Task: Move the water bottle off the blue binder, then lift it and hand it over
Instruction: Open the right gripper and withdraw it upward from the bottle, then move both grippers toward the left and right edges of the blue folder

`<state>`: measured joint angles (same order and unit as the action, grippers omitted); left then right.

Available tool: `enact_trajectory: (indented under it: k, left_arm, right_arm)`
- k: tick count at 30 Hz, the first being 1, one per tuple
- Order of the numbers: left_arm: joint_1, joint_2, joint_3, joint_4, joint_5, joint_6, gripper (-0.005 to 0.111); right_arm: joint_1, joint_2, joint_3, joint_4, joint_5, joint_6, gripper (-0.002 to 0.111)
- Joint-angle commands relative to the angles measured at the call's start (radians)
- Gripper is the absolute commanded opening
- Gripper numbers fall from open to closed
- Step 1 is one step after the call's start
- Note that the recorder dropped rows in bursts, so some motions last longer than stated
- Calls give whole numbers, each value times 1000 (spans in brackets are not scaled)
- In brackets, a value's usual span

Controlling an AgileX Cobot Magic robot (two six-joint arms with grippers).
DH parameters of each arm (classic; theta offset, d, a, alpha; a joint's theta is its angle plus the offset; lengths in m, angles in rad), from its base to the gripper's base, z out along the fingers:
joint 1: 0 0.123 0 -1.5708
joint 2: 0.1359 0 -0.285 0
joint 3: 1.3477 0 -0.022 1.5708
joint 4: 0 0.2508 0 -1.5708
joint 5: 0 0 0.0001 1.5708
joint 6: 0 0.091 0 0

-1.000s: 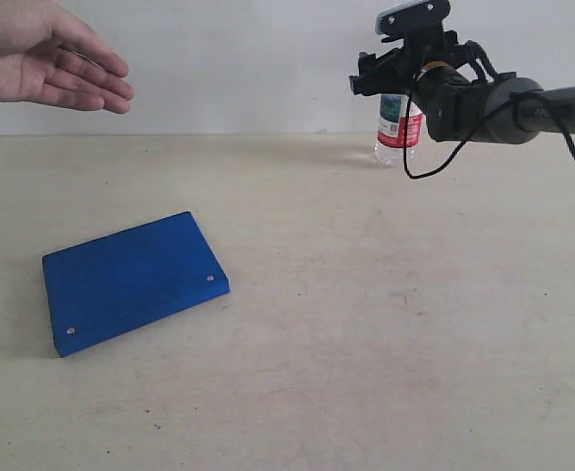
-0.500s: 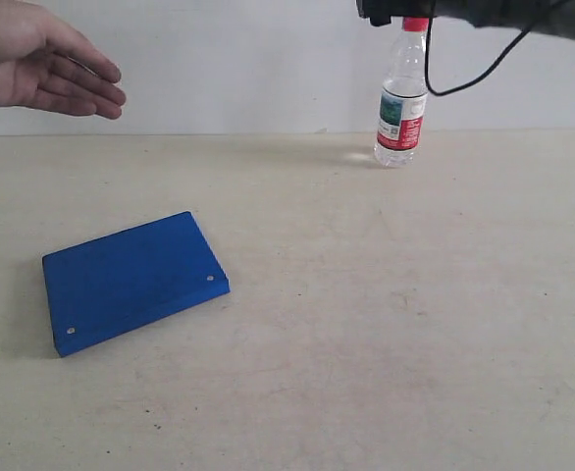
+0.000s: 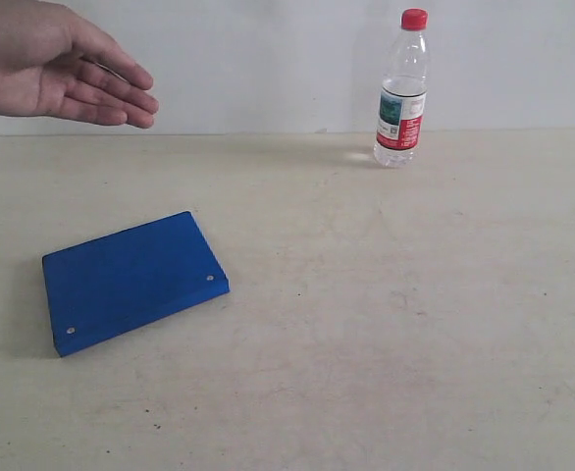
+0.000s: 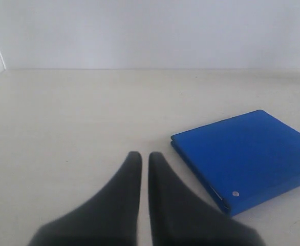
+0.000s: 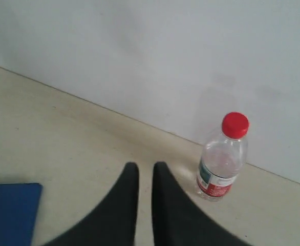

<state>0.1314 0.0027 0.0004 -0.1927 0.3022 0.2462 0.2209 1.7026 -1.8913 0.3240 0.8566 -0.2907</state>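
The water bottle stands upright on the table near the back wall at the right, free of any grip. The blue binder lies flat at the front left with nothing on it. Neither arm shows in the exterior view. In the right wrist view my right gripper is shut and empty, raised above the table with the bottle off to one side and a binder corner at the frame edge. My left gripper is shut and empty, low over the table beside the binder.
A person's open hand hovers palm-sideways above the table's far left. A pale wall closes the table's back edge. The beige tabletop stretches bare between binder and bottle.
My right arm, which was at the bottle's cap, has risen out of the exterior view, leaving the bottle standing. The person's hand has drifted slightly rightward.
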Motion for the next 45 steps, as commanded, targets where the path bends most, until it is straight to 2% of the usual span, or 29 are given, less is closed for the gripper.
enact_trajectory:
  k: [1, 6, 10, 13, 18, 23, 25, 29, 31, 34, 38, 42, 45]
  left_arm:
    - [-2, -3, 0, 52, -11, 45, 4]
    - [-2, -3, 0, 150, -67, 215, 4]
    - [-2, -3, 0, 132, -224, 123, 4]
    - [-2, -3, 0, 130, -317, 88, 4]
    - [-2, -3, 0, 115, -369, 28, 4]
    - [-2, -3, 0, -75, -344, -347, 4]
    - [-2, -3, 0, -96, -302, -456, 4]
    - [-2, -3, 0, -96, -191, -466, 4]
    - [-2, -3, 0, -110, -121, -466, 4]
    - [-2, -3, 0, -253, 27, -572, 4]
    - [-2, -3, 0, -426, 52, -579, 4]
    - [-2, -3, 0, -431, 94, -497, 4]
    - [-2, -3, 0, -516, 174, -292, 4]
  right_arm:
    - [-1, -165, -5, 82, 59, -59, 0]
    - [-1, -296, -5, 81, 122, -97, 0]
    - [-1, -382, -1, 81, 187, -143, 0]
    - [-1, -473, 81, 81, 124, -145, 0]
    - [-1, -737, 489, 79, -122, -200, 0]
    - [-1, -963, 984, 96, -433, -215, 0]
    - [-1, -988, 1145, 134, -522, -215, 0]
    - [-1, -938, 1380, 340, -651, -215, 0]
    - [1, -879, 1412, 465, -648, -218, 0]
    - [1, -776, 1405, 537, -584, -295, 0]
    - [1, -646, 1367, 644, -469, -442, 0]
    - [1, -488, 1285, 848, -279, -684, 0]
    - [1, -371, 1240, 957, -158, -809, 1]
